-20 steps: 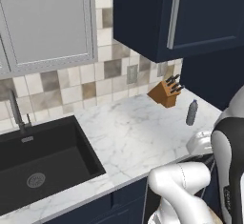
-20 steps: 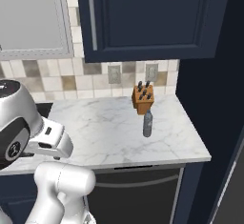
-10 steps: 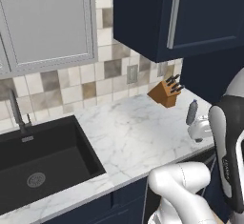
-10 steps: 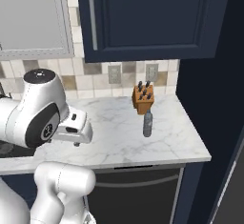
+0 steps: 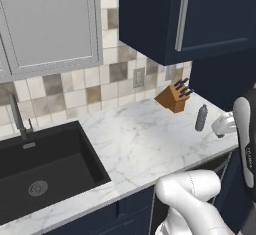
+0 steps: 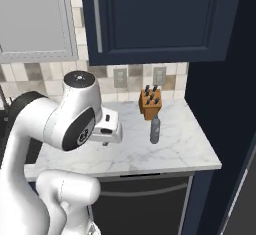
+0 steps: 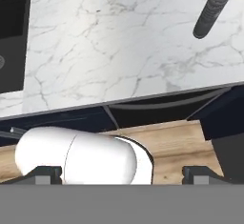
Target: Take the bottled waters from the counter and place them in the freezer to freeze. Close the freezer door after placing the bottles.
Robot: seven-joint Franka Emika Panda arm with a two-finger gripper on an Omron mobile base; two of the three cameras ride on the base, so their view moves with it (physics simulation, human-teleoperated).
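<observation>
One bottled water [image 5: 201, 117] stands upright on the white marble counter [image 5: 140, 144], just in front of the wooden knife block [image 5: 173, 97]. The same bottle [image 6: 155, 129] shows in the right base view and at the top right of the hand view [image 7: 210, 11]. My gripper [image 7: 123, 174] is open with nothing between its fingers, which stand far apart. It looks down over the counter's front edge, well short of the bottle. My white hand [image 6: 107, 131] hovers left of the bottle. The freezer and its door are out of view.
A black sink basin [image 5: 40, 166] with a faucet [image 5: 19, 119] takes up the counter's left part. A black dishwasher front [image 6: 142, 204] sits below the counter. Navy wall cabinets [image 6: 155, 19] hang above, and a tall navy panel [image 6: 225, 104] closes off the right side.
My arm has swung up and to the right toward the bottle's end of the counter. The bottle and knife block have not moved. The jaws stayed open.
</observation>
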